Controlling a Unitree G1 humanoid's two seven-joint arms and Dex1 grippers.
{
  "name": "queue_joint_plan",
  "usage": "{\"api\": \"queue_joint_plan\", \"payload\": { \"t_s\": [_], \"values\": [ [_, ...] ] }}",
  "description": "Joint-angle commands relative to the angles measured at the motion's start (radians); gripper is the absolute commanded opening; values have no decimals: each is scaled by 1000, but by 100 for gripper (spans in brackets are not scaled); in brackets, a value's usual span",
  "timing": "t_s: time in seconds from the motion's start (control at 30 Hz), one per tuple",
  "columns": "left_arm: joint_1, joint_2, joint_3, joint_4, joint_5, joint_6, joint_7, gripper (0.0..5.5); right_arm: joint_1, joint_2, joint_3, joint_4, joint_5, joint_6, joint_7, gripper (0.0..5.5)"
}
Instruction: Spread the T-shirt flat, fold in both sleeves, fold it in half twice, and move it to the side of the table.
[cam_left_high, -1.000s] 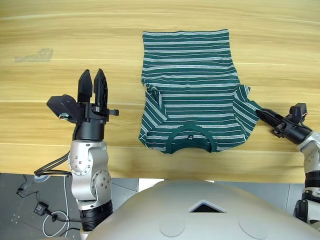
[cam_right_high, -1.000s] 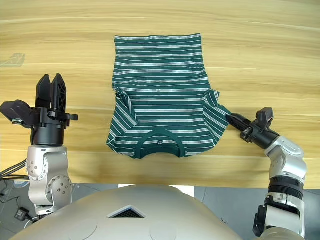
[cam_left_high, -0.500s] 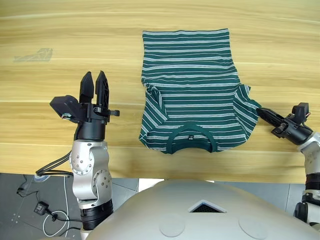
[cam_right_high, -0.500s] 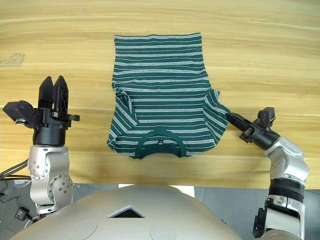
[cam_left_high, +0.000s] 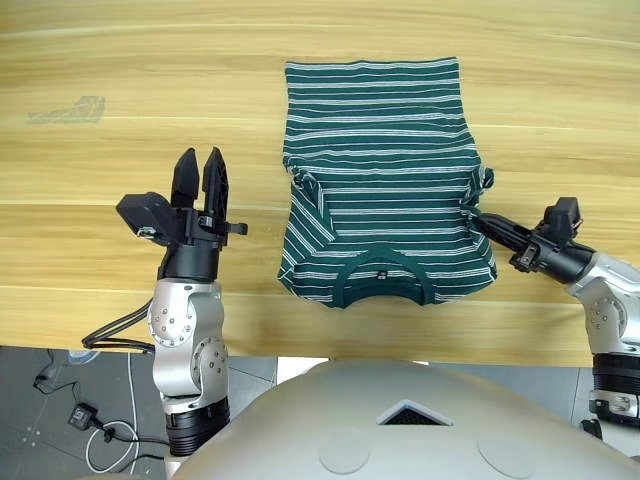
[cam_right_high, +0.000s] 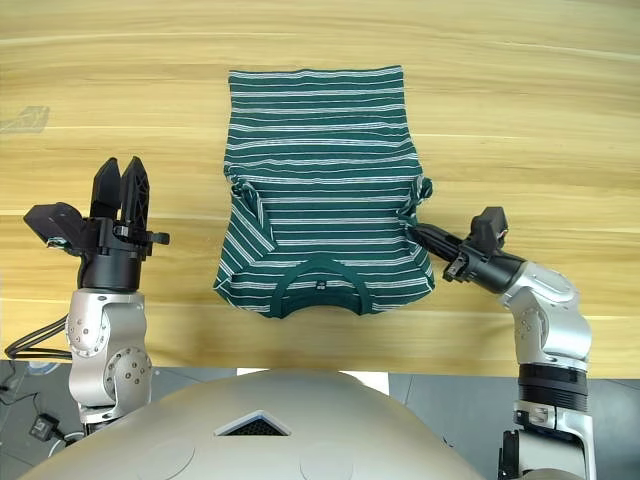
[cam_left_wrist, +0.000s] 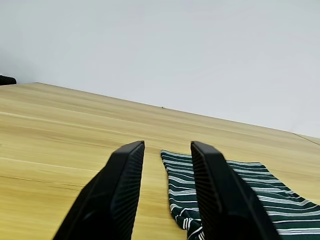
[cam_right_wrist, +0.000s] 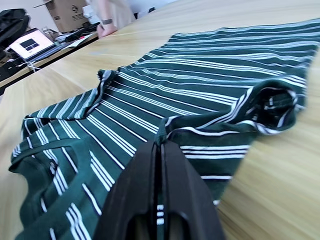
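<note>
T-shirt (cam_left_high: 385, 150), green-striped, is laid on the desk (cam_left_high: 120, 60), collar nearest the robot, long axis pointing away. Its right sleeve (cam_left_high: 482, 183) is pinched by the right fingers (cam_left_high: 495, 227), pressed together at the shirt's right edge. The left fingers (cam_left_high: 213, 175) are held slightly spread, well apart leftward.

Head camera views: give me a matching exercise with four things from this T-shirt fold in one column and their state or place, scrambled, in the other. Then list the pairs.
Column one
1. left gripper
2. right gripper
3. T-shirt collar
4. T-shirt hem

Column two
A. shut on the right sleeve
B. the edge farthest from the robot
C. open over the bare table, apart from the cloth
D. the edge nearest the robot

Pairs: 1-C, 2-A, 3-D, 4-B
</note>
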Motion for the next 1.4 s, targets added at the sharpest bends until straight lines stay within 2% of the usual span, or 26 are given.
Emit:
{"api": "queue_joint_plan", "payload": {
  "t_s": [0.03,0.23,0.4,0.67,0.87,0.97,1.07,1.13,1.23,1.3,1.4],
  "values": [
    [-9,3,-3,7,13,-1,-2,173,-1,-2,22,-76,-5,20,-26,3],
    [-13,3,-12,10,16,3,-5,173,-6,-24,139,-52,-206,-29,-129,3],
    [-8,6,-16,5,20,7,-7,173,5,-34,176,-33,-289,-71,-168,3],
    [2,7,-23,12,26,4,-9,173,80,-50,107,-164,21,60,52,153],
    [-7,23,-34,12,33,8,-22,173,107,-50,138,-171,21,60,80,257],
    [-18,66,-17,6,51,14,-43,173,84,-21,91,-155,30,17,43,306],
    [-53,228,91,29,120,-32,-121,173,-10,6,-63,-89,51,-96,-37,353],
    [-44,339,96,71,191,-117,-229,173,-43,-9,-129,-41,41,-154,-57,390],
    [-26,463,59,192,390,-306,-298,173,-113,-9,-156,150,-224,-549,-197,439],
    [-47,525,34,304,492,-442,-318,173,-111,-16,-132,205,-397,-814,-264,476],
    [-44,600,-30,375,577,-579,-371,173,-97,-95,-95,323,-697,-1172,-388,517]
  ]
}}
